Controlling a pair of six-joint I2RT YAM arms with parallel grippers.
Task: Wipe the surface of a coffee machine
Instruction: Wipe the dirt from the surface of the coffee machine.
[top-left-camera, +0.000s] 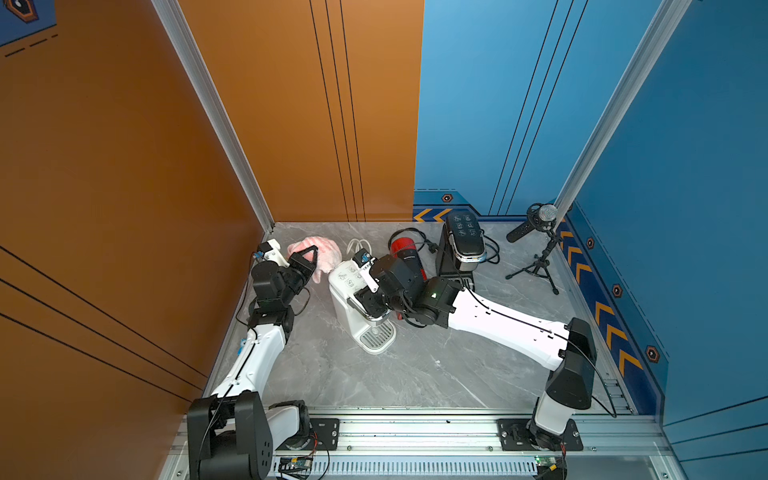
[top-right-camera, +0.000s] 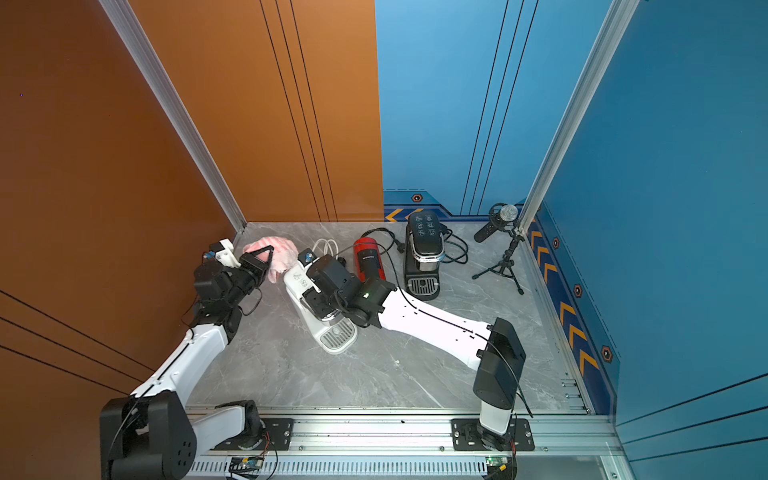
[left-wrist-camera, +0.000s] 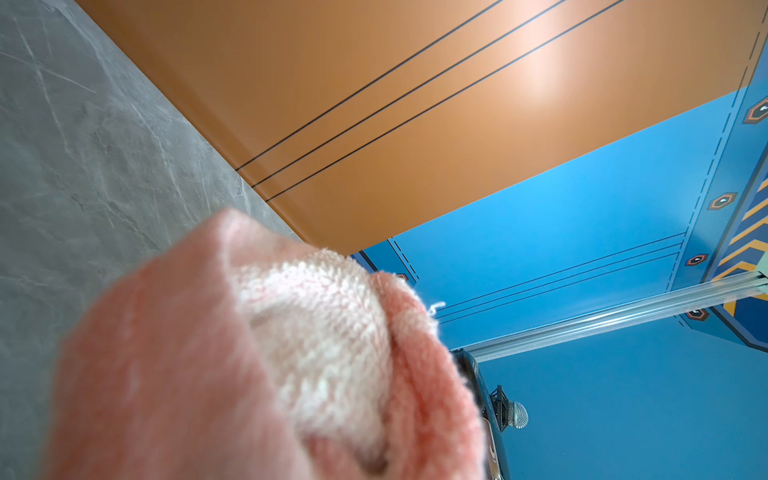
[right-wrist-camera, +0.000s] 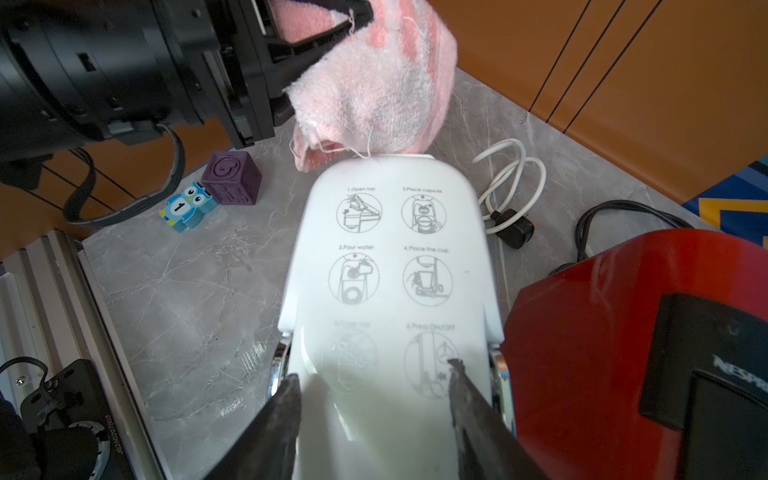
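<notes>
The left hand (top-left-camera: 310, 254), clamped on the towel (top-left-camera: 328, 249), meets the rear edge of the white coffee machine (top-left-camera: 345, 280). The right hand (right-wrist-camera: 374, 382) grips its front. Best dragged forward under even pressure.

left gripper (top-left-camera: 311, 252): in your left wrist view it sits wholly behind the pink towel (left-wrist-camera: 257, 357), which is itself out of focus close to the lens.
right gripper (right-wrist-camera: 374, 369): the finger bases run off the picture's edge, and you cannot tell whether the pads press the white coffee machine (right-wrist-camera: 395, 257).
printed steps: the two nearest the right gripper are smeared. In both top views the print is too small for you to read.
red coffee machine (right-wrist-camera: 582, 332): cut off at the frame edge, its logo only partly shown. The right arm (top-left-camera: 498, 324) covers its lower half.
black coffee machine (top-left-camera: 463, 245): only a dark sliver in your left wrist view.
microphone (left-wrist-camera: 515, 414): only its head shows there.
</notes>
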